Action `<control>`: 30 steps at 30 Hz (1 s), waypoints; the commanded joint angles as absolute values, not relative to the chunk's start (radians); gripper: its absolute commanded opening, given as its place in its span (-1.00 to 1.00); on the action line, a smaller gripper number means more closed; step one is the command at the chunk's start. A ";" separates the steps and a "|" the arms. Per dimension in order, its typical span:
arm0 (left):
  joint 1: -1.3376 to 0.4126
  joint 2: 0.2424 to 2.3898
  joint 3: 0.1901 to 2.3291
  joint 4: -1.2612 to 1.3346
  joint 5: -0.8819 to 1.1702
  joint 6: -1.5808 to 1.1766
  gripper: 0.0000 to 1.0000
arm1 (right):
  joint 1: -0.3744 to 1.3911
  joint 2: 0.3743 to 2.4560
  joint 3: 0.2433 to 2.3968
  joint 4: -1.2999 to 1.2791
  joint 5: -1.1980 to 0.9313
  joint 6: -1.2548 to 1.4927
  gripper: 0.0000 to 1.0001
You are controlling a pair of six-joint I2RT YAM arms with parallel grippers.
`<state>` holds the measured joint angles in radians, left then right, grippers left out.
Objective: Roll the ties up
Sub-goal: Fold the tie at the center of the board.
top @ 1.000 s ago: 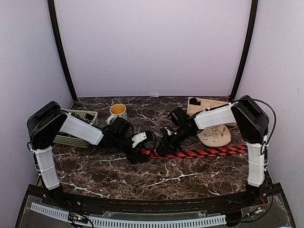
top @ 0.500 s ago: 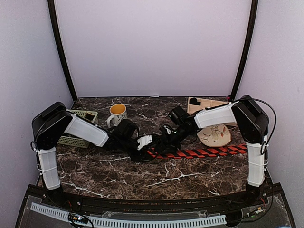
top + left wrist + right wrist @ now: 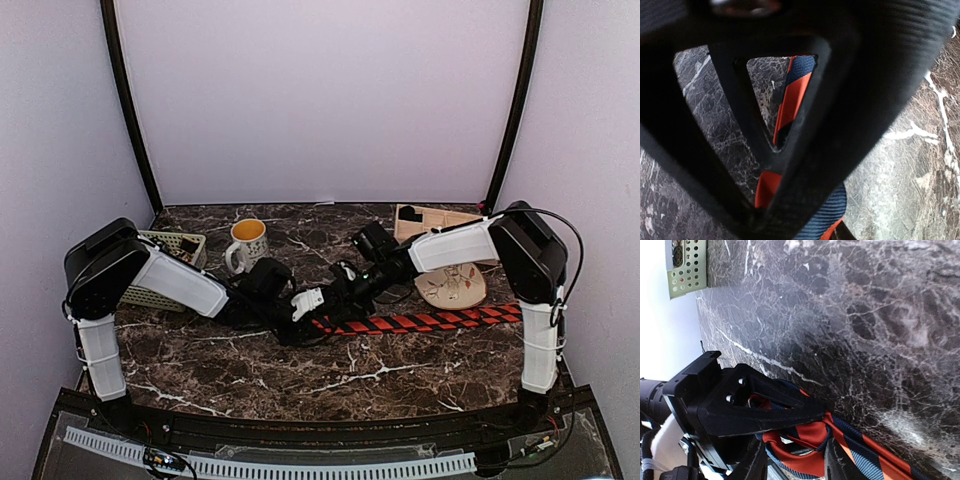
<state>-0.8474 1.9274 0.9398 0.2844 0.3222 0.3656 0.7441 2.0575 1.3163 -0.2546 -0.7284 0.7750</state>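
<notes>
The left gripper point(image 3: 303, 308) is part open at the folded end of the striped tie point(image 3: 420, 321). In the right wrist view one of its black fingers point(image 3: 755, 407) lies pressed flat over the red-and-dark loop. The right gripper point(image 3: 335, 299), close beside it, has its fingers point(image 3: 839, 461) spread, one on each side of the fold. Whether they touch the cloth is cut off at the picture's edge. From above, both grippers hide the fold. The left wrist view is mostly blocked by its own finger, with only slivers of stripe showing. One tie is in view, lying flat from the fingers out to the right. Behind the fingers stands one mug point(image 3: 247, 240), with one green basket point(image 3: 178, 243) off to the left. One tray point(image 3: 440, 217) and one pale oval dish point(image 3: 452, 286) sit to the right, all on the marble table point(image 3: 300, 380).
</notes>
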 commanded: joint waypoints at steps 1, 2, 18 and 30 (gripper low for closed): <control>-0.853 1.907 0.885 0.184 0.323 0.352 -0.39 | 0.758 2.066 1.324 -0.286 -0.726 0.741 -0.21; -0.853 1.907 0.880 0.187 0.332 0.348 -0.39 | 0.759 2.061 1.318 -0.279 -0.729 0.742 -0.13; -0.799 1.806 0.799 0.279 0.423 0.279 0.18 | 0.756 2.079 1.301 -0.322 -0.649 0.662 -1.00; -0.769 1.766 0.707 0.349 0.442 0.300 0.30 | 0.755 2.085 1.279 -0.368 -0.553 0.581 -1.00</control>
